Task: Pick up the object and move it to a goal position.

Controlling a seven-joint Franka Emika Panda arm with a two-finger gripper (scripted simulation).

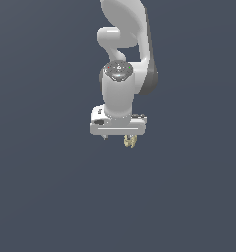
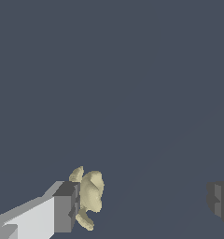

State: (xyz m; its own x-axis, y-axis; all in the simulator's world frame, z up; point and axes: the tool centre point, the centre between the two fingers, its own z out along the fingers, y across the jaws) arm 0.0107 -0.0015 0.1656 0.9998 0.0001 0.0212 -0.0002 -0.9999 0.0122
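Observation:
The object (image 1: 130, 141) is a tiny pale yellow-tan lump with small prongs. In the exterior view it sits just under the white gripper (image 1: 118, 138), at the finger on the exterior view's right. In the wrist view the object (image 2: 90, 196) lies against the inner face of one grey-tipped finger (image 2: 65, 207). The other finger (image 2: 220, 201) is far from it, with a wide gap between. The gripper (image 2: 142, 205) is open and points straight down. I cannot tell whether the object rests on the floor or hangs on the finger.
A plain dark blue-grey surface (image 1: 51, 197) fills both views. The white arm (image 1: 122, 44) rises above the gripper. No other objects or goal marker show.

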